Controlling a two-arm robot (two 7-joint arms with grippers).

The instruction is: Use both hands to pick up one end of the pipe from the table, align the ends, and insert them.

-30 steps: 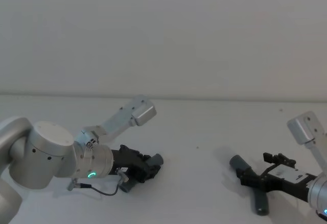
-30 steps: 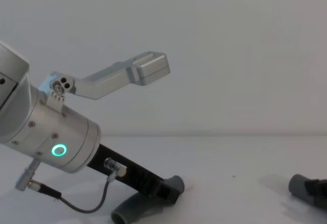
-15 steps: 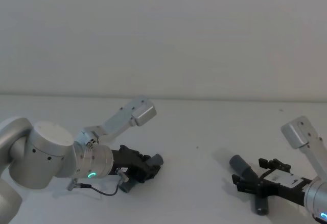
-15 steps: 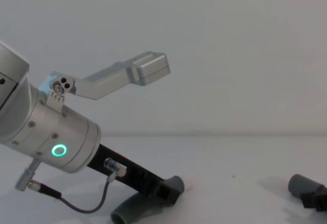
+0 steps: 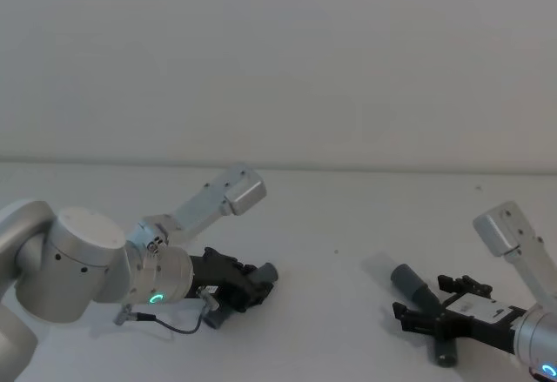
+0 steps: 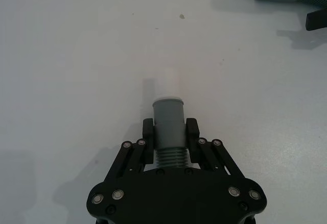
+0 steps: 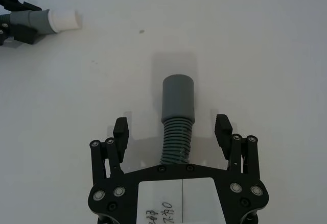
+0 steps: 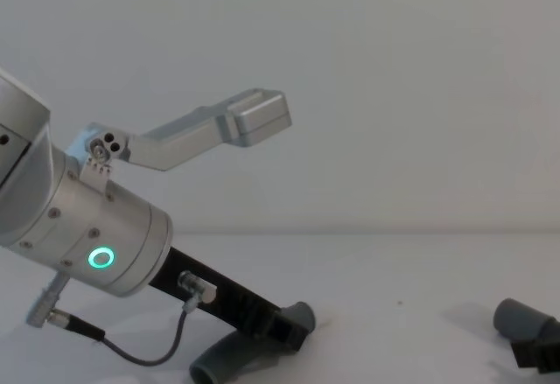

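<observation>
**Pipe point(image 8: 236, 356) in two halves: one clamped, one straddled**

The white table point(image 5: 331, 217) runs wide under everything. The biggest thing on it is my silver left wrist point(image 5: 161, 276), green ring glowing, down at 7 o'clock in the head view.

Out in front of it is my left gripper point(image 5: 252, 284), and it has a firm grip. The fingers are clamped on the left hose piece point(image 5: 216, 315), squeezing the cuff just ahead of the ribs. The left wrist view has both pads point(image 6: 148, 132) pressed tight against it.

Over at 5 o'clock my right gripper point(image 5: 425, 304) sits low over the table with its fingers spread wide. One finger stands on each side of the right hose piece point(image 5: 446, 354) and neither touches it. The right wrist view shows a bare gap on both sides of the ribs.

The two pieces are well apart, one at each lower corner of the head view. The left piece curves, its free end dipping toward the table at 7 o'clock from my fingers. The right piece lies flat on the table.

Down to the small stuff: the left cuff point(image 5: 266, 271) pokes out past my fingertips toward 2 o'clock. The right cuff point(image 5: 406, 278) aims at 11 o'clock, beyond my open fingers. From the right wrist view, the far piece ends in a white tip point(image 7: 64, 21).
</observation>
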